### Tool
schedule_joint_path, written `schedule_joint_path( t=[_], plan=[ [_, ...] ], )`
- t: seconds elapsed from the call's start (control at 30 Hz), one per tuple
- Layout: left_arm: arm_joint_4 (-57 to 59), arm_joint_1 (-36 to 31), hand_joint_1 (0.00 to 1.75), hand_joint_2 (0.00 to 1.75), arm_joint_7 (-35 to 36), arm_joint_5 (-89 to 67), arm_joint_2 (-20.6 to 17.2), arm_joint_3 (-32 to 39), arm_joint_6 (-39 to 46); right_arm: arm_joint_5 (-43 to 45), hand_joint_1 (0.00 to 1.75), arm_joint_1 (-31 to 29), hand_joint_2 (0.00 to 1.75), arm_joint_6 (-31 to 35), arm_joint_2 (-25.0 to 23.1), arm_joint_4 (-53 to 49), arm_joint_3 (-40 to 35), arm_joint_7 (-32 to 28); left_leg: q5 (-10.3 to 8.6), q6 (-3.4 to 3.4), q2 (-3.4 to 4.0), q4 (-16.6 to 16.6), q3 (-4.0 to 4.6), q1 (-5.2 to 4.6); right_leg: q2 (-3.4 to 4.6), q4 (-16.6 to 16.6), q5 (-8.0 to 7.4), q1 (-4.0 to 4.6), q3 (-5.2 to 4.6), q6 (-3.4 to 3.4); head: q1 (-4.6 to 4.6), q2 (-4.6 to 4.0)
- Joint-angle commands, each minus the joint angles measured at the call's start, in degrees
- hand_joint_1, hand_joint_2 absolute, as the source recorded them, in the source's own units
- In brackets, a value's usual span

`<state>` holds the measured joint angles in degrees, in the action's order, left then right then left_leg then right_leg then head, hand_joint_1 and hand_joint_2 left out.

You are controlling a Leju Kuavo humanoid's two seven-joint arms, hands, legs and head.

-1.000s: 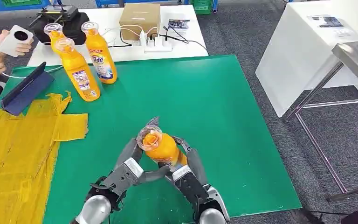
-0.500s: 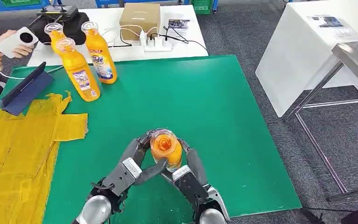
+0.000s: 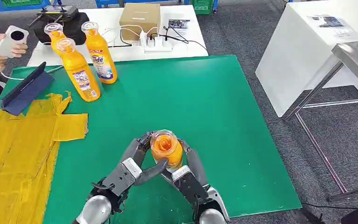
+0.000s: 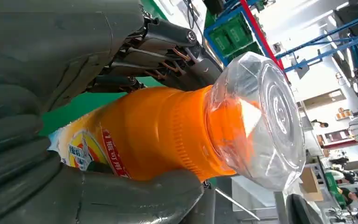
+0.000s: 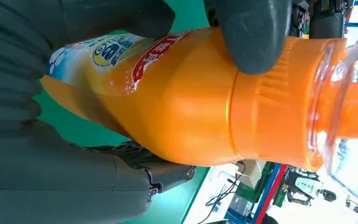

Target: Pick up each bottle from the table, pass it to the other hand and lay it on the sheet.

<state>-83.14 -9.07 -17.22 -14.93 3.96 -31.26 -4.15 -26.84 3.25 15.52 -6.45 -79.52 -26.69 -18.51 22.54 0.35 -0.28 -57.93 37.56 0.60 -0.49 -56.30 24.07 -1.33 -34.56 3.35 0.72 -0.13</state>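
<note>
- I'm seeing both hands gripping one orange bottle (image 3: pixel 166 148) above the green counter (image 3: pixel 214 107), cap toward the camera.
- Left hand (image 3: pixel 133 169) is wrapping it from the left, right hand (image 3: pixel 186 173) from the right.
- Three more bottles (image 3: pixel 79 70) are standing at the far left, near the yellow sheet (image 3: pixel 18 154).

Open green mat (image 3: pixel 205 107) btwn hands and yellow sheet (image 3: pixel 14 154); bottles (image 3: pixel 81 60) far-left.
</note>
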Motion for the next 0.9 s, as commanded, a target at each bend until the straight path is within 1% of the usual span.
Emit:
schedule_joint_path(
  t=[0.03,0.07,0.13,0.17,0.2,0.37,0.43,0.47,0.5,0.6,0.63,0.7,0.73,0.77,0.8,0.83,0.87,0.9],
  plan=[
    [2.23,-1.57,1.75,1.75,0.18,0.47,-0.74,-2.38,-0.44,-0.10,1.75,-2.52,1.75,-0.18,-0.08,4.37,-0.06,0.21,0.08,0.00,0.07,0.04,-0.30,0.02,0.07,0.05,0.06,0.04,0.29,-0.15,-0.02,0.00],
    [2.20,-1.60,1.75,1.75,0.26,0.34,-0.70,-2.38,-0.23,-0.18,1.75,-2.54,1.75,-0.15,-0.10,4.46,-0.15,0.19,0.03,0.00,0.05,0.03,-0.14,0.03,0.06,0.05,0.01,0.04,0.14,-0.10,0.00,0.00],
    [1.98,-1.45,1.75,1.75,0.49,-0.59,-0.59,-2.25,0.95,-0.36,1.75,-2.47,1.75,-0.09,-0.09,4.54,-0.53,0.15,0.09,0.00,0.06,0.02,-0.28,0.04,0.07,0.04,0.06,0.06,0.28,-0.15,-0.02,0.00],
    [1.95,-1.44,1.75,1.75,0.52,-0.77,-0.58,-2.26,1.14,-0.40,1.75,-2.48,1.75,-0.06,-0.07,4.57,-0.61,0.15,0.02,0.00,0.04,0.04,-0.12,0.02,0.04,0.05,0.01,0.03,0.12,-0.09,0.00,0.00],
    [1.87,-1.41,1.75,1.75,0.58,-1.03,-0.51,-2.22,1.51,-0.43,1.75,-2.48,1.75,-0.06,-0.05,4.70,-0.72,0.15,0.12,0.00,0.07,0.02,-0.38,0.05,0.08,0.06,0.09,0.07,0.38,-0.19,0.00,0.00],
    [1.89,-1.51,1.75,1.75,0.72,-2.23,-0.61,-2.41,2.31,-0.47,1.75,-2.52,1.75,-0.05,-0.01,4.90,-0.78,0.21,0.06,0.00,0.07,0.02,-0.20,0.02,0.07,0.04,0.03,0.04,0.19,-0.12,-0.02,0.00],
    [1.89,-1.51,1.75,1.75,0.72,-2.23,-0.61,-2.41,2.31,-0.47,1.75,-2.52,1.75,-0.05,-0.01,4.90,-0.78,0.21,0.10,0.00,0.07,0.02,-0.33,0.04,0.07,0.05,0.08,0.06,0.34,-0.17,-0.02,0.00],
    [1.89,-1.51,1.75,1.75,0.72,-2.23,-0.61,-2.41,2.31,-0.47,1.75,-2.52,1.75,-0.05,-0.01,4.90,-0.78,0.21,0.04,0.00,0.05,0.03,-0.18,0.03,0.05,0.06,0.02,0.05,0.18,-0.12,0.00,0.00],
    [2.07,-1.48,1.75,1.75,0.74,-2.21,-0.51,-2.47,2.35,-0.47,1.75,-2.51,1.75,-0.07,0.01,5.02,-0.83,0.20,0.12,0.00,0.07,0.00,-0.34,0.04,0.08,0.03,0.09,0.07,0.34,-0.18,-0.02,0.00],
    [2.37,-1.53,1.75,1.75,0.76,-2.18,-0.50,-2.36,2.42,-0.45,1.75,-2.40,1.75,-0.03,0.18,4.66,-0.85,0.20,0.02,0.00,0.03,0.03,-0.14,0.03,0.03,0.05,0.01,0.04,0.14,-0.10,-0.02,0.00],
    [2.39,-1.50,1.75,1.75,0.79,-2.13,-0.43,-2.26,2.48,-0.44,1.75,-2.35,1.75,-0.02,0.22,4.53,-0.82,0.21,0.09,0.00,0.05,0.03,-0.30,0.03,0.05,0.06,0.07,0.05,0.30,-0.16,0.00,0.00],
    [2.35,-1.46,1.75,1.75,0.84,-2.04,-0.39,-2.04,2.63,-0.43,1.75,-2.25,1.75,-0.01,0.27,4.41,-0.79,0.22,0.03,0.00,0.03,0.03,-0.15,0.02,0.03,0.04,0.02,0.03,0.15,-0.09,-0.02,0.00],
    [2.27,-1.49,1.75,1.75,0.89,-1.99,-0.44,-1.82,2.78,-0.40,1.75,-2.17,1.75,0.04,0.28,4.31,-0.73,0.24,0.11,0.00,0.05,0.02,-0.32,0.04,0.06,0.05,0.08,0.06,0.33,-0.16,-0.02,0.00],
    [2.18,-1.43,1.75,1.75,0.96,-1.99,-0.44,-1.46,3.21,-0.23,1.75,-2.03,1.75,0.38,0.11,4.15,-0.47,0.23,0.04,0.00,0.03,0.03,-0.18,0.01,0.03,0.04,0.04,0.03,0.18,-0.10,-0.02,0.00],
    [1.90,-1.41,1.75,1.75,1.02,-2.23,-0.67,-1.08,3.72,-0.35,1.57,-1.83,1.75,1.15,-0.03,3.72,-0.23,-0.03,0.13,0.00,0.04,0.01,-0.38,0.04,0.05,0.05,0.11,0.07,0.39,-0.18,0.00,0.00],
    [1.40,-1.29,1.75,1.75,1.03,-2.80,-1.10,-0.60,4.43,-0.43,0.09,-1.57,1.75,2.00,-0.21,3.20,0.06,-0.13,0.08,0.00,0.06,0.02,-0.26,0.02,0.06,0.03,0.06,0.04,0.25,-0.14,-0.02,0.00],
    [1.17,-1.22,1.75,1.75,1.01,-2.87,-1.35,-0.30,4.65,-0.48,0.00,-1.45,1.75,2.32,-0.25,2.96,0.15,-0.20,0.14,0.00,0.07,0.01,-0.40,0.04,0.08,0.04,0.12,0.06,0.40,-0.20,-0.02,0.00],
    [0.43,-0.99,1.75,1.75,1.01,-3.20,-1.98,0.52,5.33,-0.41,0.00,-1.22,1.75,2.52,-0.19,2.40,0.23,-0.16,0.08,0.00,0.08,0.02,-0.26,0.02,0.08,0.03,0.06,0.04,0.25,-0.15,0.00,0.00]
  ],
)
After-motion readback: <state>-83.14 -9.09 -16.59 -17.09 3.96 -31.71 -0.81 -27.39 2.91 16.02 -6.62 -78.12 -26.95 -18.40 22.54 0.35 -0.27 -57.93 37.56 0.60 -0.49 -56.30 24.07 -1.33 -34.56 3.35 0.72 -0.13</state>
